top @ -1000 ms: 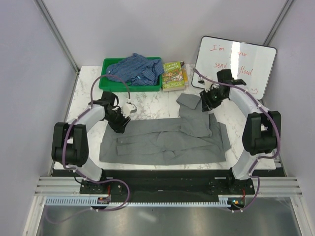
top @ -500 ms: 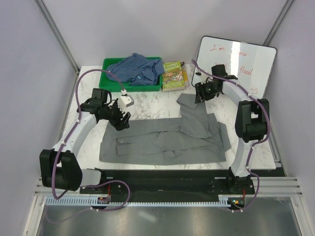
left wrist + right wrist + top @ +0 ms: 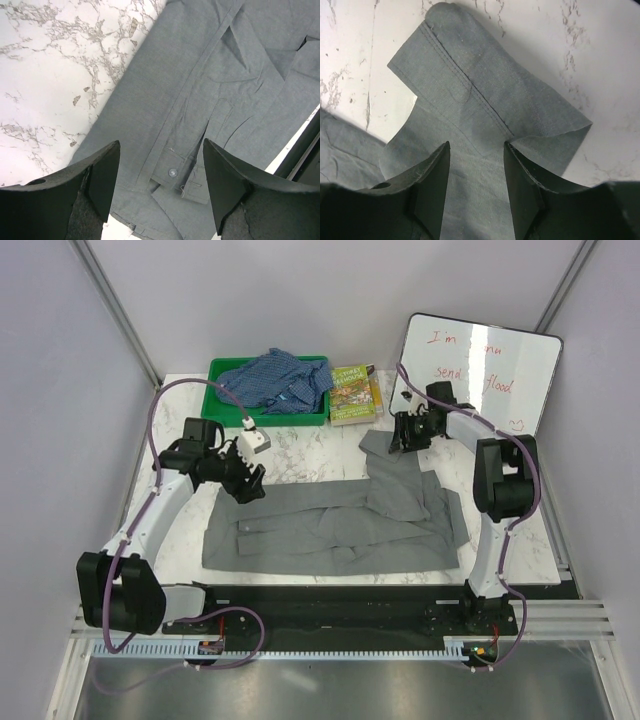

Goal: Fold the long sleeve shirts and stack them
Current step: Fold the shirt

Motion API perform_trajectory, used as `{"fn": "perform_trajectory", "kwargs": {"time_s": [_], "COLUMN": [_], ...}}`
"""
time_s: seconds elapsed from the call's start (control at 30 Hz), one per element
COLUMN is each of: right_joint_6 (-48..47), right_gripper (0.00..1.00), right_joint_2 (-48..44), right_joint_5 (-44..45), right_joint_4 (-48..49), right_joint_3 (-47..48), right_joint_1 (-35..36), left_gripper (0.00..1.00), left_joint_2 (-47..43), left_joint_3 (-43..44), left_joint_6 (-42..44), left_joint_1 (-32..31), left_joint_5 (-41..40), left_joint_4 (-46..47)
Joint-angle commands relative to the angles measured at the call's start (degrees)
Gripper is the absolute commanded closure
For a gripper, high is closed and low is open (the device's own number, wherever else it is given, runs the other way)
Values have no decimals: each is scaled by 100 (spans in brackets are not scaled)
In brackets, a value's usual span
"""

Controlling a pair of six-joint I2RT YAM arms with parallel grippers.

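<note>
Top external: left gripper (image 3: 247, 486) opened above grey shirt (image 3: 330, 530).

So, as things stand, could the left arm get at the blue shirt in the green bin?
Probably yes. The left gripper hangs with jaws open and empty over an edge of the grey shirt. Only bare marble lies between it and the blue shirt heaped in the green bin.
</note>
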Motion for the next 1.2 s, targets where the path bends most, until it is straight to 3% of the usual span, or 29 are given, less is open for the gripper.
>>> {"fn": "perform_trajectory", "kwargs": {"time_s": [0.0,0.23,0.73,1.17], "right_joint_6": [1156,1799,2213,2442], "right_gripper": [46,48,48,48], "right_joint_2": [-4,-65,-521,-699], "right_joint_5": [-326,-547,-828,-459], "right_joint_4": [800,1346,1636,1970], "right_joint_3": [-388,-741,-1268,-1295], "right_joint_1": [-99,-240,-495,-530], "left_gripper": [26,25,25,25], "left_joint_2": [-221,-230,-230,-204], "left_joint_3": [324,333,289,289], "left_joint_6": [-214,-153,58,120], "left_joint_1": [-12,-12,-12,-12], "left_joint_5": [333,386,518,553], "left_joint_4": [-10,-1,7,7]}}
